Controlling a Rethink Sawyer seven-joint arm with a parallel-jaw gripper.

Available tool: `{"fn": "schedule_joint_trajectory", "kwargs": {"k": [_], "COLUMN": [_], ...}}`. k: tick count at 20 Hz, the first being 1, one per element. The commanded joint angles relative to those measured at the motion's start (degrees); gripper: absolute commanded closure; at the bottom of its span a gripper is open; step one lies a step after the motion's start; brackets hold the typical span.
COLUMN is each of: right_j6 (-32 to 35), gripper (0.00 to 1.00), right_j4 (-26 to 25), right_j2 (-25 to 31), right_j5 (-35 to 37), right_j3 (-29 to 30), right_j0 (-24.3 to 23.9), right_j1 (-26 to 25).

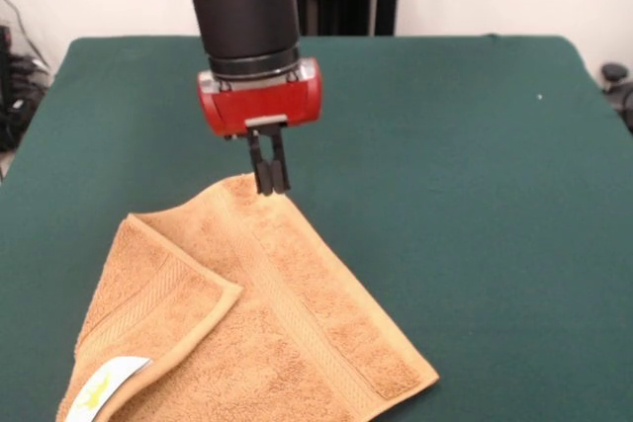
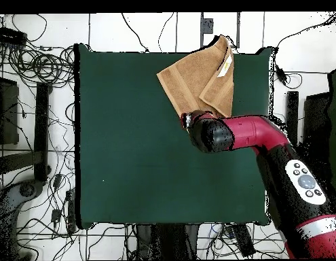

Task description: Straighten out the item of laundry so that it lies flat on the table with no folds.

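The orange-tan towel lies on the green table at its near left, turned like a diamond. Its left part is folded over onto itself, with the white label showing on the flap. My gripper points straight down at the towel's far corner, with its fingers close together, pinching that corner above the table. In the overhead view the towel lies at the table's top right and reaches past the top edge. There the arm's wrist covers my gripper.
Cables and stands lie on the floor around the table in the overhead view. The table's near edge runs under the towel's lower part.
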State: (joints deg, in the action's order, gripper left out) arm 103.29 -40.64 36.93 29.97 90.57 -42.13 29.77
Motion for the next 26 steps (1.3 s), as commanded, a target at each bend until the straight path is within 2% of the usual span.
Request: {"fn": "schedule_joint_trajectory", "kwargs": {"k": [1, 5, 9, 14, 19, 26], "right_j6": [-3.2, -0.9, 3.1, 3.1, 0.8, 3.8], "gripper": [1.00, 1.00, 1.00, 1.00, 1.00, 1.00], "right_j4": [-8.0, -10.2, -13.8, -14.4, -14.8, -17.1], "right_j2": [-3.5, -5.3, -9.3, -11.2, -10.6, -14.8], "right_j5": [-5.1, -6.9, -9.7, -10.6, -11.2, -13.4], "right_j3": [3.2, 3.0, 1.1, 0.3, -1.4, -4.4], "right_j0": [4.5, 6.2, 9.8, 11.2, 11.0, 14.3], "right_j1": [-3.9, -3.9, -3.5, -4.6, -7.2, -8.4]}}
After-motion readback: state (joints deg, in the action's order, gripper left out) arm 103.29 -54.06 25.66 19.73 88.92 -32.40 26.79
